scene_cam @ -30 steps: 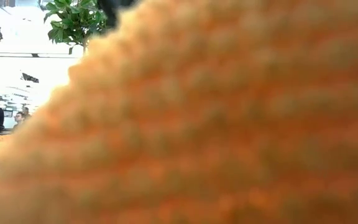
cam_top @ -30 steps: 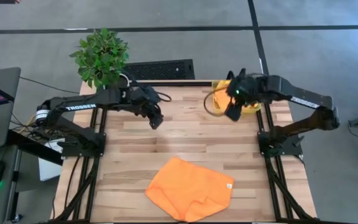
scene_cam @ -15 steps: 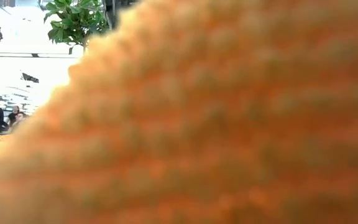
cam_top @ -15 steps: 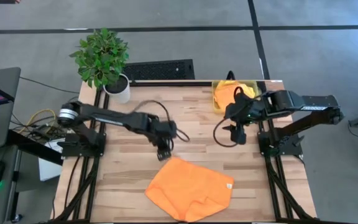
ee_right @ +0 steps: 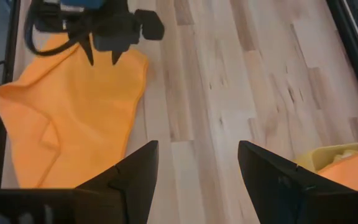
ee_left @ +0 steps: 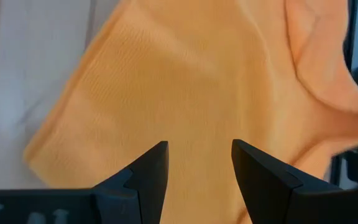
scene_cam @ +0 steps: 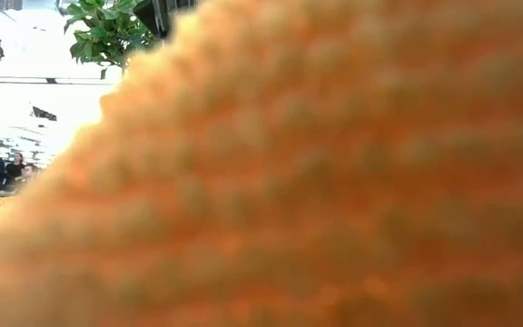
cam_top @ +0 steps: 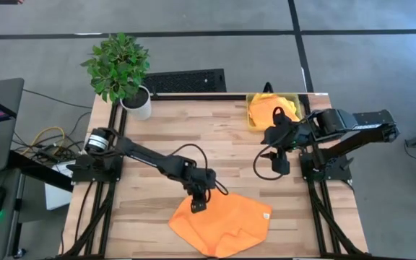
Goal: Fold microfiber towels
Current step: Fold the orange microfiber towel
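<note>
An orange microfiber towel [cam_top: 222,222] lies crumpled on the table near its front edge, its near part folded over in a soft ridge [ee_right: 45,134]. It fills the low view [scene_cam: 316,182]. My left gripper [cam_top: 198,204] hangs open just over the towel's far-left part [ee_left: 185,81], pointing steeply down, with one finger on either side of bare cloth. My right gripper [cam_top: 279,162] stands open over bare wood at the right, with nothing between its fingers [ee_right: 197,162].
A translucent yellow bin [cam_top: 255,115] at the far right corner holds more orange and yellow cloths [cam_top: 274,107]. A potted plant [cam_top: 121,68] stands at the far left corner. Bare wood lies between the towel and the far edge. People show in the room behind.
My left gripper has swung from the far-left part of the table toward the near edge and down to the orange towel, tipping more steeply downward. My right gripper has left the bin and come toward the near edge. The towel has kept still.
</note>
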{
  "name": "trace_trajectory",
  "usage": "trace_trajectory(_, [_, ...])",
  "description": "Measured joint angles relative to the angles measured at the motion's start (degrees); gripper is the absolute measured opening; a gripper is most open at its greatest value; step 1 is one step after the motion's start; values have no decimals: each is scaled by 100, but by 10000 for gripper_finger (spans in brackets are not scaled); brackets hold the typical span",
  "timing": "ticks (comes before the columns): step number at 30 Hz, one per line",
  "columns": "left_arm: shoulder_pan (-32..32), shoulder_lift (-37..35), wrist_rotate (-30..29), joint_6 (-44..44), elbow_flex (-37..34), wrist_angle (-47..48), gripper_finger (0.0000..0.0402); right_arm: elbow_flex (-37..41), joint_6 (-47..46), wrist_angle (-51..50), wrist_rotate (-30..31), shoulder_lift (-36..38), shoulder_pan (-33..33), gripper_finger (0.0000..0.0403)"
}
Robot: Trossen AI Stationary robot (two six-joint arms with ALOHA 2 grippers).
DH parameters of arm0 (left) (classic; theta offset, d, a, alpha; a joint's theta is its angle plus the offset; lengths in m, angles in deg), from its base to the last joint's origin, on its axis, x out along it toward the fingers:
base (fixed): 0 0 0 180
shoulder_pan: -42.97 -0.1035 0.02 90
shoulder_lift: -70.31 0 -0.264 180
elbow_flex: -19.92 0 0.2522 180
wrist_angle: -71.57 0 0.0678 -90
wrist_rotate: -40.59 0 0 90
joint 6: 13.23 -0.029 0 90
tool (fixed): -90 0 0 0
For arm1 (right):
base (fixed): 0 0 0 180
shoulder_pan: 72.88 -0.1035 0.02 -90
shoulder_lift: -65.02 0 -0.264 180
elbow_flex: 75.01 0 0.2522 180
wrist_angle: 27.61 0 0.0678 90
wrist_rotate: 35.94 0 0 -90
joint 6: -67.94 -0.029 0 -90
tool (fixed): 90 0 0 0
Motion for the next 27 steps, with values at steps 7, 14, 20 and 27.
trace_trajectory(7, [0,142,-288,-114,-3,56,169,0,-118,7,2,-2,-22,244])
trace_trajectory(14, [-2,291,-582,-536,2,53,169,0,-123,4,2,-4,-22,244])
trace_trajectory(20, [-93,478,-1017,-645,10,348,169,0,-127,7,2,-4,-20,244])
trace_trajectory(27, [-288,567,-1244,-405,27,551,168,0,-129,8,0,-4,-20,244])
